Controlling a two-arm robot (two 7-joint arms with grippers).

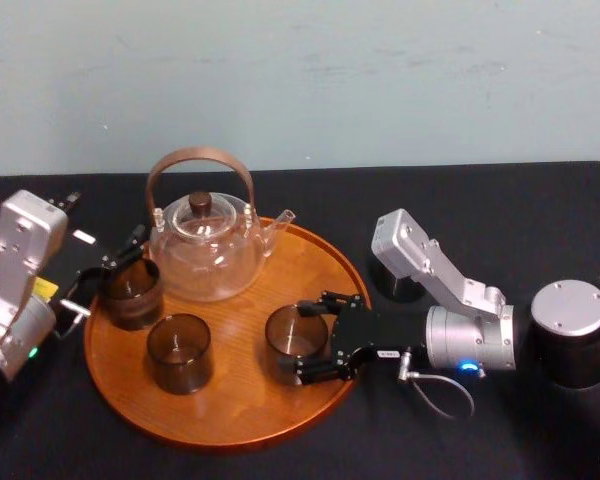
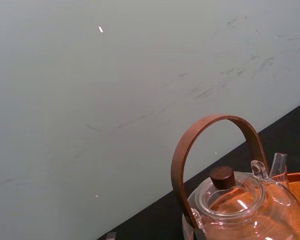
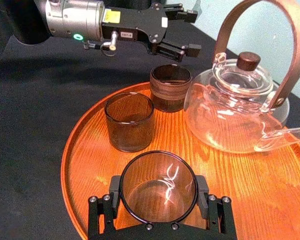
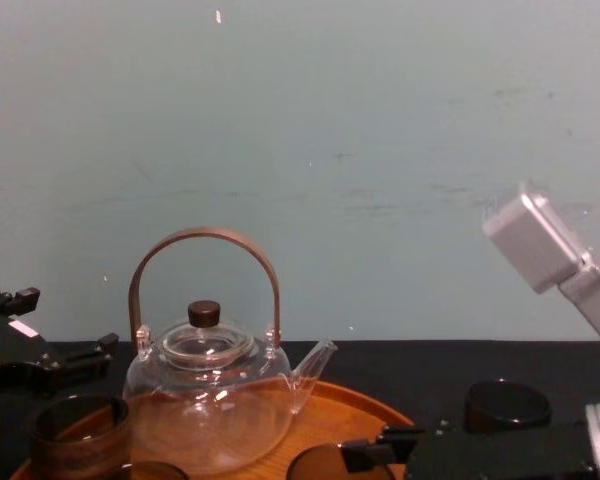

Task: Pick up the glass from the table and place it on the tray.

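Checking the grip first: where do we have the glass [image 1: 292,338]?

We have it standing upright on the tray [image 1: 230,425], in the near right part, inside the right gripper [image 3: 158,192]. As far as we can judge from the right wrist view, its jaws are clamped on the glass, one pad on each side of the round wall.

Which way do we leave?

The right gripper reaches in level from our right, so the glass lies straight ahead of the jaws with its long axis vertical. We judge the next move is to let go and draw back to the right without tipping it.

Anything close?

A second glass [image 1: 178,352] stands near on its left. A third glass [image 1: 132,292] is farther left, by the left gripper [image 3: 190,31], whose jaws are spread and hold nothing. The teapot [image 1: 202,250] sits behind.

How will it handle?

It is a smooth, smoky cylinder on grained wood, and we expect it could slide. The bench [image 1: 500,220] is covered in black cloth.
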